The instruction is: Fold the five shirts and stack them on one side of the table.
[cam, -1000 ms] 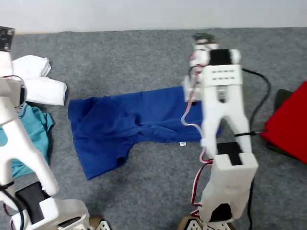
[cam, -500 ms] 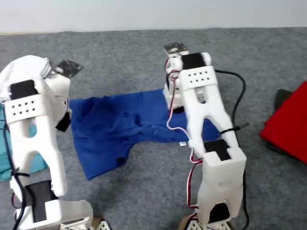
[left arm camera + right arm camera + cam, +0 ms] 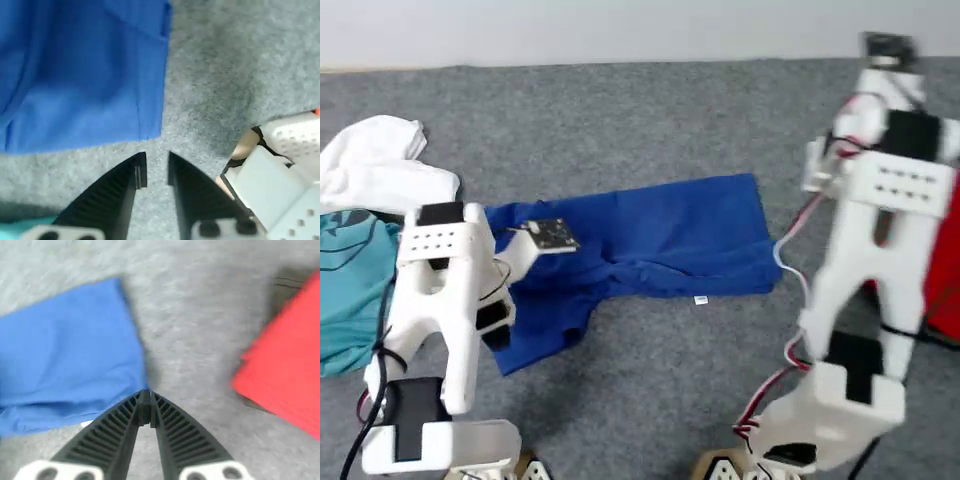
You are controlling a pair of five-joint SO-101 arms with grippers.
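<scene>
Sprawling over the table (image 3: 650, 120) lies a blue shirt (image 3: 650, 235).

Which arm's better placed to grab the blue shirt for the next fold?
Left, probably: the left gripper is open with an edge of the blue shirt just ahead. The right gripper is shut at the shirt's other end.

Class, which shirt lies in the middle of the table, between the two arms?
The blue shirt; the white shirt and teal shirt lie at one end, the red shirt at the other.

White arms (image 3: 445, 300), black ribbed fingers (image 3: 116, 196), red-and-white cables (image 3: 788, 268)
</scene>
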